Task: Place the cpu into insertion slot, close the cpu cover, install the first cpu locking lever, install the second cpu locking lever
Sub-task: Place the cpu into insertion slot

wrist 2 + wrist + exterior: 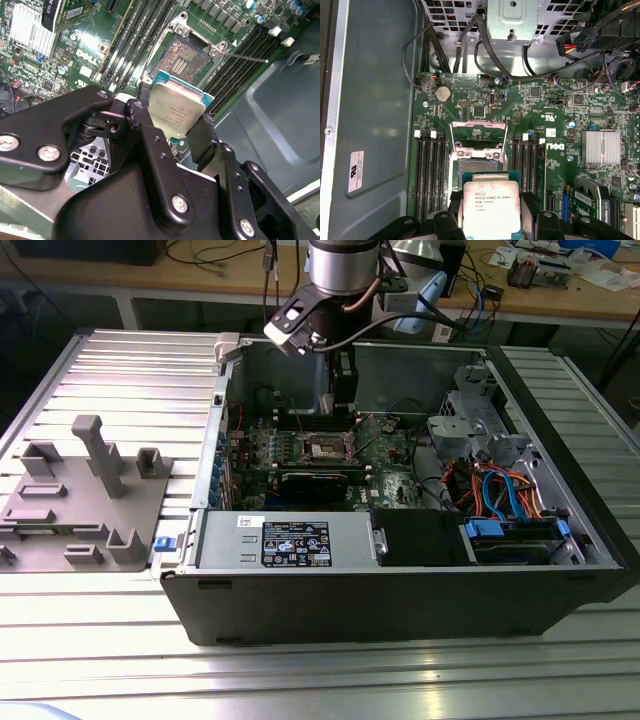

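My gripper [172, 120] is shut on the cpu [177, 106], a flat square chip with a silver-grey top and a teal edge, gripped on two opposite sides by black fingers [139, 111]. In the first wrist view the cpu [491, 206] hangs above the motherboard, just short of the insertion slot [479, 167]. That slot has a dark centre and lies uncovered. The cpu cover [479, 124] stands swung up behind the slot. A thin metal locking lever [247, 58] sticks out beside the insertion slot [182, 55]. In the exterior view the gripper [343, 400] reaches down into the open computer case over the slot [328, 447].
Long black memory slots [427, 175] flank the socket on both sides. A finned heatsink [600, 147], cable bundles [485, 50] and a drive cage [475, 415] crowd the case. A grey parts fixture [90, 490] sits on the table at the exterior view's left.
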`<state>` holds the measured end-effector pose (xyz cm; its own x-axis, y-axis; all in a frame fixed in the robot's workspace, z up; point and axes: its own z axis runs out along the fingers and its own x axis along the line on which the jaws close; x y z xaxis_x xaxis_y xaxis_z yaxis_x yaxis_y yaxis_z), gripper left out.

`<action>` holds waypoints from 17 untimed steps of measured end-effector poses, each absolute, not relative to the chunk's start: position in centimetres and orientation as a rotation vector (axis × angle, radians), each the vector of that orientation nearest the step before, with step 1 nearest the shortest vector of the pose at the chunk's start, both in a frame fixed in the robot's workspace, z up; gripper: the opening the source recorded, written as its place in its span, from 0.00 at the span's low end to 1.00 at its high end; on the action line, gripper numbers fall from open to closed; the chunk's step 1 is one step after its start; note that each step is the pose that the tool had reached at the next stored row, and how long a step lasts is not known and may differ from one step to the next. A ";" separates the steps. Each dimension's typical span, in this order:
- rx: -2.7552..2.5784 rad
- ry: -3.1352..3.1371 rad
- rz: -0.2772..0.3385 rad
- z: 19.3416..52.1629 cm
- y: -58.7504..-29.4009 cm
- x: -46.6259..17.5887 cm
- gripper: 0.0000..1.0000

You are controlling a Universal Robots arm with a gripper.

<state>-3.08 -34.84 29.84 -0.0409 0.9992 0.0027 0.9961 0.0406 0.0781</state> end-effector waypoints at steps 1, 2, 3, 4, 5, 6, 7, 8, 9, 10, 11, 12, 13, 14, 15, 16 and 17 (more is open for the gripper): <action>2.138 2.228 0.090 29.8 -34.8 -3.1 0.54; 2.138 2.228 0.090 29.8 -34.8 -3.1 0.54; 2.138 2.228 0.090 29.7 -34.8 -3.1 0.54; 2.138 2.228 0.090 29.7 -34.8 -3.1 0.54; 2.138 2.228 0.090 29.6 -34.8 -3.1 0.54; 2.138 2.228 0.090 29.6 -34.8 -3.1 0.54; 2.138 2.228 0.090 29.6 -34.8 -3.1 0.54; 2.138 2.228 0.090 29.6 -34.8 -3.1 0.54; 2.138 2.228 0.090 29.5 -34.8 -3.1 0.54; 2.138 2.228 0.090 29.5 -34.8 -3.1 0.54; 2.138 2.228 0.090 29.5 -34.8 -3.1 0.54; 2.138 2.228 0.090 29.4 -34.8 -3.1 0.54; 2.138 2.228 0.090 29.4 -34.8 -3.1 0.54; 2.138 2.228 0.090 29.4 -34.8 -3.1 0.54; 2.138 2.228 0.090 29.3 -34.8 -3.1 0.54; 2.138 2.228 0.090 29.3 -34.8 -3.1 0.54; 2.138 2.228 0.090 29.3 -34.8 -3.1 0.54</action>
